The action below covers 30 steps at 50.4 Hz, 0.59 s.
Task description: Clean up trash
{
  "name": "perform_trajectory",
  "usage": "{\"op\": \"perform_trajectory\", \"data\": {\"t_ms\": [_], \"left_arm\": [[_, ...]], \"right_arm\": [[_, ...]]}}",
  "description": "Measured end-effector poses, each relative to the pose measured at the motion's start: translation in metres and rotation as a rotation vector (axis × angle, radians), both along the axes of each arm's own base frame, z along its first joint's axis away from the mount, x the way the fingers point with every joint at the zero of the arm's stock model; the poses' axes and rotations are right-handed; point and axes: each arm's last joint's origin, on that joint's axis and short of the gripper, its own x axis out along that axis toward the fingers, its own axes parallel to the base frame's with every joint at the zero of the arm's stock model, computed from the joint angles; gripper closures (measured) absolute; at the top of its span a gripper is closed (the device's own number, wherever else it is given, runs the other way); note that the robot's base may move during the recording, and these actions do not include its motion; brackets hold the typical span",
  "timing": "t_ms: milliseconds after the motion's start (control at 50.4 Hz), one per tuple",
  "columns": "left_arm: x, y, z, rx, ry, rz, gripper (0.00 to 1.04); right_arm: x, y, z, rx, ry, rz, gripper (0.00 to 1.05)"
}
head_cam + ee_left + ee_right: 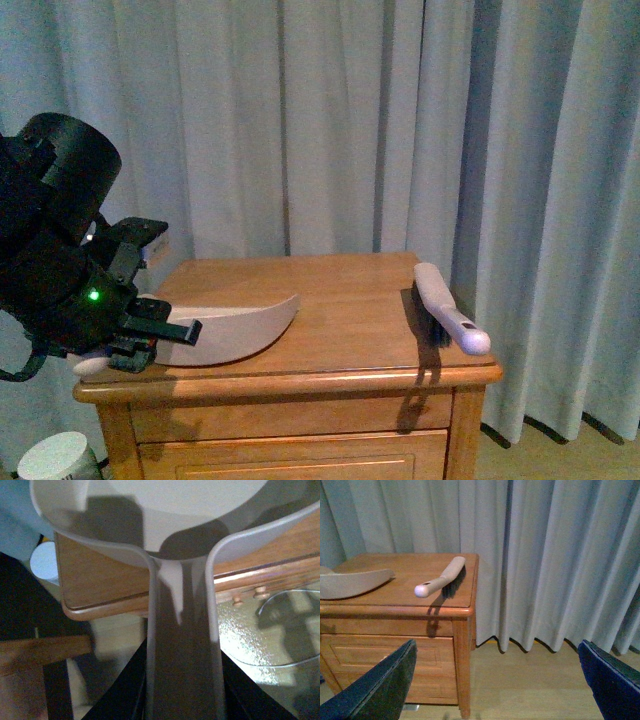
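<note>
Currently: left gripper (150, 335) is clamping the beige dustpan (240, 325) by its handle, the pan lying on the nightstand (340, 290); brush (445, 305) is lying near the opposite edge; right gripper (497, 650) is hanging with fingers wide apart.

- The handle of the dustpan (245, 322) disappears behind the left gripper (160, 335), which is clamped on it, so the contact itself is masked in the front view.
- The spread fingers of the right gripper (497, 647) are cropped by the frame's lower edge.
- A white container (55, 458) on the floor is cut off.
- A blurred clear round object (285, 630) defies identification.
</note>
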Motion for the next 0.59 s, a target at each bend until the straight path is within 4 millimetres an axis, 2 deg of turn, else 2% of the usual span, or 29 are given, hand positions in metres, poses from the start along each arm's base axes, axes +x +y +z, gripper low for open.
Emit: {"op": "perform_trajectory", "data": {"t_ms": [79, 178, 258, 317, 397, 595], "left_arm": [[-0.006, 0.002, 0.008, -0.005, -0.055, 0.002, 0.77], [-0.019, 0.006, 0.029, -0.035, -0.137, -0.011, 0.77], [-0.042, 0.015, 0.062, -0.071, -0.251, -0.034, 0.77], [-0.058, 0.022, 0.08, -0.097, -0.307, -0.046, 0.77], [-0.075, 0.029, 0.094, -0.104, -0.369, -0.061, 0.77], [-0.137, 0.053, 0.127, -0.132, -0.561, -0.088, 0.77]], "right_arm": [[0.0, 0.0, 0.0, 0.0, 0.0, 0.0, 0.07], [0.0, 0.0, 0.0, 0.0, 0.0, 0.0, 0.07], [0.0, 0.0, 0.0, 0.0, 0.0, 0.0, 0.07], [0.0, 0.0, 0.0, 0.0, 0.0, 0.0, 0.07], [0.0, 0.0, 0.0, 0.0, 0.0, 0.0, 0.07], [0.0, 0.0, 0.0, 0.0, 0.0, 0.0, 0.07]]}}
